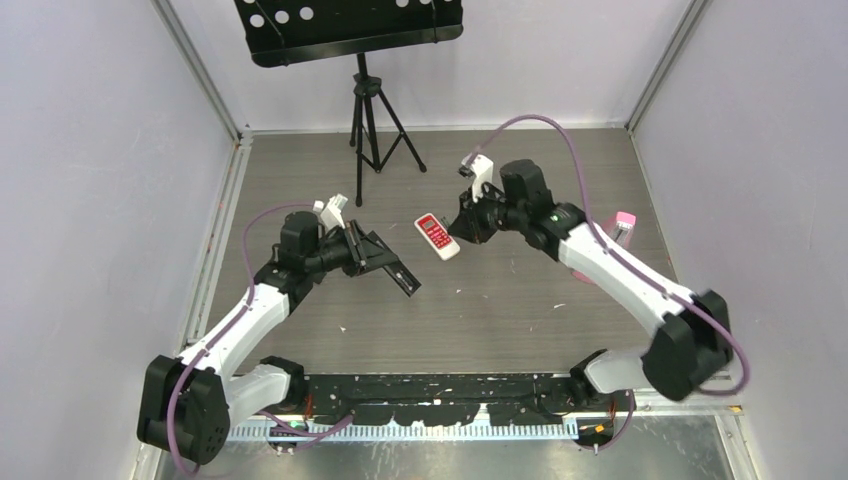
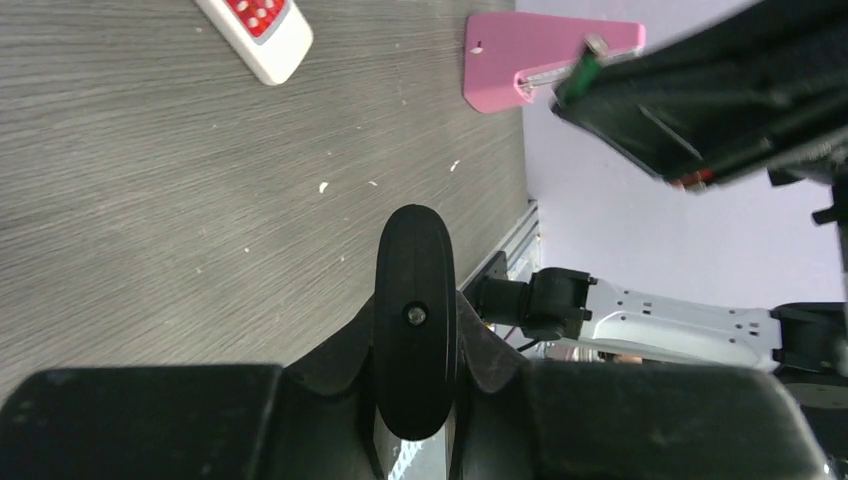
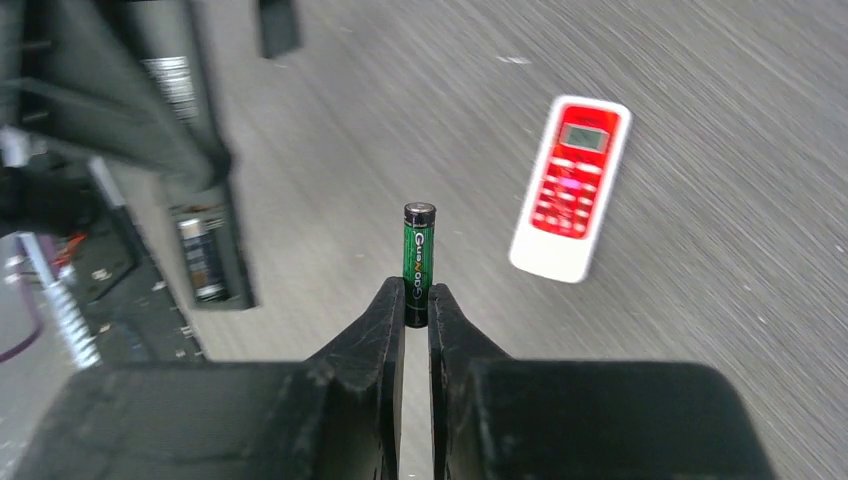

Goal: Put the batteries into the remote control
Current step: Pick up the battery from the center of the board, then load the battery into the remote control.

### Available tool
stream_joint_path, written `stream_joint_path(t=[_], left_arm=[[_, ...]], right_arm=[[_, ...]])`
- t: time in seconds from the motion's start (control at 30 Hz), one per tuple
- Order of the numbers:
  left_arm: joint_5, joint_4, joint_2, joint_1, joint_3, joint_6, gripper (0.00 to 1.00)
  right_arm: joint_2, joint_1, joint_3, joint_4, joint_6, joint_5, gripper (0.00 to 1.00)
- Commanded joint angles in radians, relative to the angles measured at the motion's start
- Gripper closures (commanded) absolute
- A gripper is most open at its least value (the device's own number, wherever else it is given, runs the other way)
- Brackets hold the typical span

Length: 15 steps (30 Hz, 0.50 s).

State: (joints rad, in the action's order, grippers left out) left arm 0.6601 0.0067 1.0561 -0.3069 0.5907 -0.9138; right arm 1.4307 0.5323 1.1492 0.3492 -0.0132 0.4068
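Observation:
My left gripper (image 1: 352, 250) is shut on a black remote (image 1: 388, 264) and holds it off the table; in the left wrist view its rounded end (image 2: 415, 310) stands between the jaws. In the right wrist view its open battery compartment (image 3: 205, 255) faces up with one dark battery (image 3: 198, 258) inside. My right gripper (image 3: 417, 300) is shut on the lower end of a green battery (image 3: 418, 255), which stands upright to the right of that compartment. The green battery's tip also shows in the left wrist view (image 2: 580, 70). The orange battery and the other dark one are not in view.
A white remote with red buttons (image 1: 437, 236) lies on the table between the grippers, just left of my right gripper (image 1: 466, 228). A pink flat piece (image 1: 620, 228) lies at the right. A black music stand on a tripod (image 1: 370, 120) stands at the back.

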Motion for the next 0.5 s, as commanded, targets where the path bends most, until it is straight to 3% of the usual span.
stream_joint_path(t=[0.0, 0.33, 0.47], left_arm=[[0.101, 0.157, -0.022, -0.002, 0.000, -0.059, 1.00], [0.261, 0.450, -0.006, -0.003, -0.058, -0.288, 1.00], [0.277, 0.535, 0.008, -0.004, -0.068, -0.352, 1.00]], right_arm=[[-0.197, 0.036, -0.117, -0.184, 0.074, 0.174, 0.89], [-0.418, 0.038, -0.227, -0.379, 0.269, 0.593, 0.89], [-0.440, 0.040, -0.221, -0.405, 0.306, 0.642, 0.89]])
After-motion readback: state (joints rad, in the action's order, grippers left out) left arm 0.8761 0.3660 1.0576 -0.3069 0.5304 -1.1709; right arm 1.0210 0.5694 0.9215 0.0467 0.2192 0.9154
